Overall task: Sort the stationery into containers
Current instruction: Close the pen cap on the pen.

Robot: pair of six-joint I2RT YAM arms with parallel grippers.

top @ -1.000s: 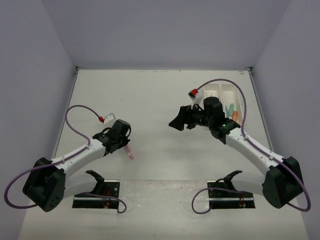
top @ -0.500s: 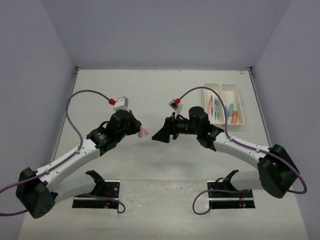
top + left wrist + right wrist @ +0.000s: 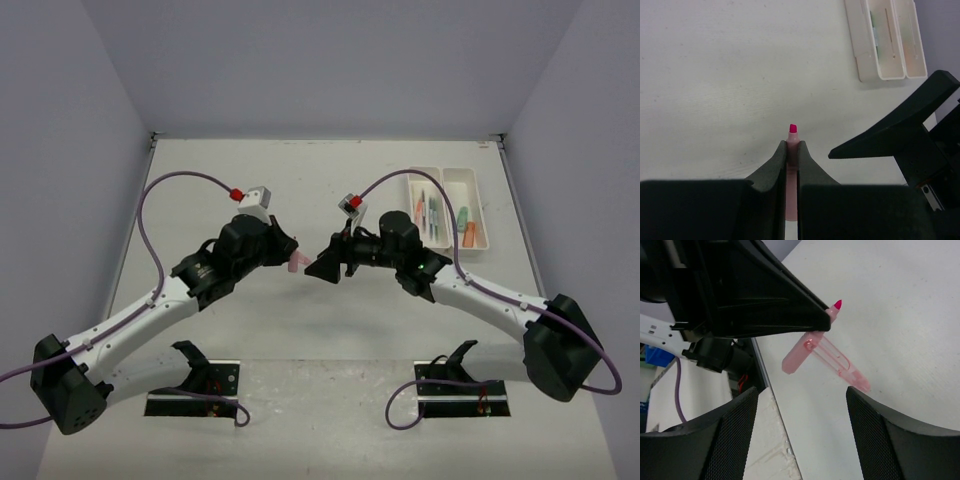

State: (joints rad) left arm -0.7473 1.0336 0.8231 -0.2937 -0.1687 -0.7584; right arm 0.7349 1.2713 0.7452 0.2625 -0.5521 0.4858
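A pink marker [image 3: 293, 264] with a bright pink tip [image 3: 793, 128] is pinched in my left gripper [image 3: 793, 145], which is shut on it above the middle of the table. In the right wrist view the marker [image 3: 799, 356] sticks out below the left fingers, and a clear pink part slants off its side. My right gripper [image 3: 322, 268] faces it from the right, open, with its fingers [image 3: 735, 440] a short way from the marker. The two white containers [image 3: 411, 180] [image 3: 487, 215] lie side by side at the back right. They hold several pens and markers [image 3: 432, 215], pink, green and orange.
Grey walls close in the table on three sides. Two black mounts [image 3: 195, 385] [image 3: 460, 385] sit at the near edge. Purple cables [image 3: 160, 200] loop above both arms. The containers [image 3: 882, 76] show at the upper right of the left wrist view.
The left arm lifted the pink marker off the table and carried it right, toward the centre. The right arm swung left, away from the containers, and now faces the marker.
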